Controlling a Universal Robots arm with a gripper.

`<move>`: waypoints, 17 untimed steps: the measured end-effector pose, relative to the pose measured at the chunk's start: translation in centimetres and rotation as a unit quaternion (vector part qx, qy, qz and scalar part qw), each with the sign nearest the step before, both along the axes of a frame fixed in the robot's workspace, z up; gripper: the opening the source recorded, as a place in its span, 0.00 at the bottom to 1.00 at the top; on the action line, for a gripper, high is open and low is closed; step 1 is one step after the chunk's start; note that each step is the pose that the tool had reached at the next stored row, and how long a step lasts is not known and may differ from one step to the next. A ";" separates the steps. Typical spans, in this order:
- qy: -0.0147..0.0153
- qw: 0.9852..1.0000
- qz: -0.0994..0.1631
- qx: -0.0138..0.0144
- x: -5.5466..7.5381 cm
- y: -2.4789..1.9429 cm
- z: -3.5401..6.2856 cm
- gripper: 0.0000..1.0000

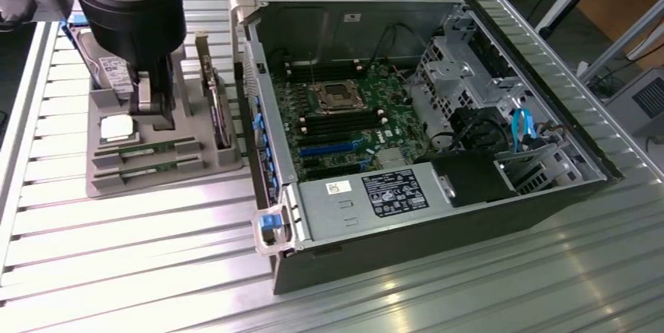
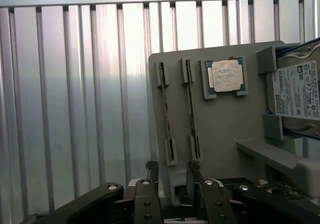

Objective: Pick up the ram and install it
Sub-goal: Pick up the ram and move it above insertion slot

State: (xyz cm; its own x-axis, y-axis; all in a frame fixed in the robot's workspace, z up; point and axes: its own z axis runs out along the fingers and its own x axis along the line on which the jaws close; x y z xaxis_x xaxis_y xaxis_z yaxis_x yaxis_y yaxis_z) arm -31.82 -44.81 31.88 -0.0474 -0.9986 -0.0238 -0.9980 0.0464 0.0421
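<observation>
**Tool state.** We find the gripper (image 1: 155,109) released: the jaws stand apart with nothing between them. It hangs over the grey parts tray (image 1: 104,187).

**Target.** The ram (image 1: 145,151) stands on edge in a tray slot. In the exterior view it is at 6 o'clock from the gripper, near it but not touching. A second ram stick (image 1: 145,166), identical, sits in the next slot further along the same 6 o'clock line.

**Long axis.** Both sticks run from 9 o'clock to 3 o'clock in the exterior view. From the wrist view we judge that their length points away from the fingertips (image 2: 153,171). The jaw gap therefore spans a stick's thin faces, not its length.

**Neighbour.** The processor (image 1: 117,127) lies at 8 o'clock from the gripper, just beside the nearer stick.

**Destination.** The motherboard (image 1: 347,127) sits inside the open computer case (image 1: 581,154). It lies at 3 o'clock, well apart from the tray.
</observation>
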 end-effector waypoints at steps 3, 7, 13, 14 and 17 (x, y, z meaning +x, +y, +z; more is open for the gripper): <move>0.000 1.000 0.001 0.000 0.0 -0.27 -0.48 0.36; 0.000 1.000 0.002 0.000 0.0 -0.59 -1.15 0.36; 0.000 1.000 0.002 0.000 0.0 -1.19 -2.02 0.36; 0.000 1.000 0.003 0.000 0.0 -1.40 -2.29 0.36; 0.000 1.000 0.003 0.000 0.0 -1.79 -2.91 0.36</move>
